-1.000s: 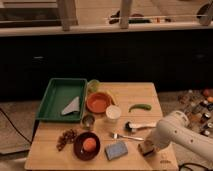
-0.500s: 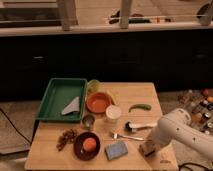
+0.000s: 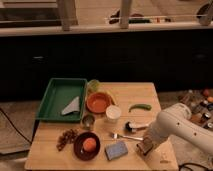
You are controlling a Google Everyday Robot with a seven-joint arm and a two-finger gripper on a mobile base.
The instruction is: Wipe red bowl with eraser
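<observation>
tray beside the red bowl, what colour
Green tray, camera view; pincer is at the lower-right corner of the table.

Dim, warm light — claw (image 3: 145, 148) near table's (image 3: 142, 95) front-right corner.

Your single view sits high, off the near edge of the light wooden table (image 3: 130, 92), and looks down at a slant across its top toward the dark cabinet front (image 3: 125, 55) and the pale counter ledge (image 3: 100, 29) in the upper part of the frame. It stands at middle distance, so you see the whole tabletop in the lower half, with the green rectangular tray (image 3: 59, 95) at left centre and floor (image 3: 15, 132) at the lower left. The white robot arm (image 3: 172, 125) shows at the right edge, its gripper (image 3: 145, 148) low and right of centre, over the table's near right part.
</observation>
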